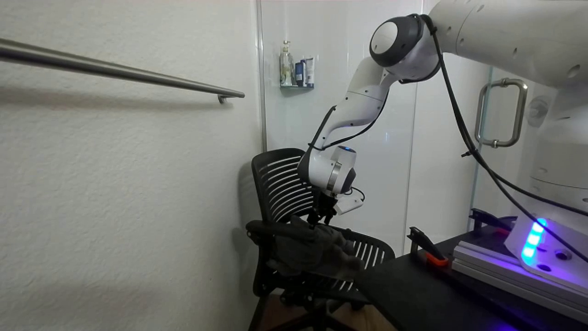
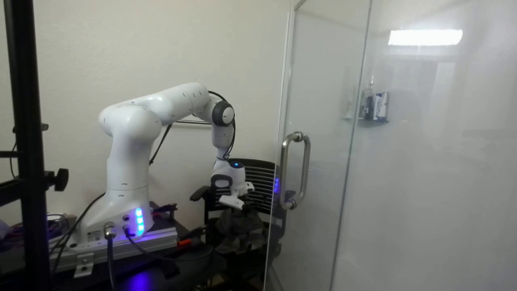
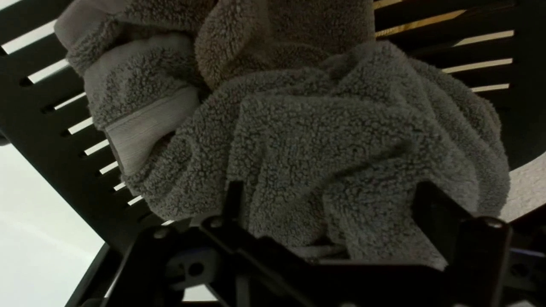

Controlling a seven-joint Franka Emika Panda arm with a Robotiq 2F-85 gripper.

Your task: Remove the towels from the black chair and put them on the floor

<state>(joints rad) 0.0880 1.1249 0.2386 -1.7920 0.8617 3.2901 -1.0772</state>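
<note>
Grey, fluffy towels [image 3: 349, 123] lie bunched on the seat of the black chair [image 1: 289, 188]; a browner fold shows toward the top of the wrist view, and I cannot tell where one towel ends and another begins. In both exterior views the towels [image 1: 303, 248] form a dark heap, partly behind an armrest in the first. My gripper [image 3: 330, 187] points down over the heap with its fingers wide apart. Cloth fills the space below and between the fingertips, ungripped; whether they touch it is unclear. A strip of brown floor [image 1: 367, 317] shows beneath the chair.
A black table [image 1: 404, 285] carrying the arm's base reaches close to the seat, with a clamp [image 1: 427, 248] on its edge. A textured wall with a metal bar [image 1: 138, 69] flanks the chair. Opposite stands a glass door with a metal handle [image 2: 284, 169].
</note>
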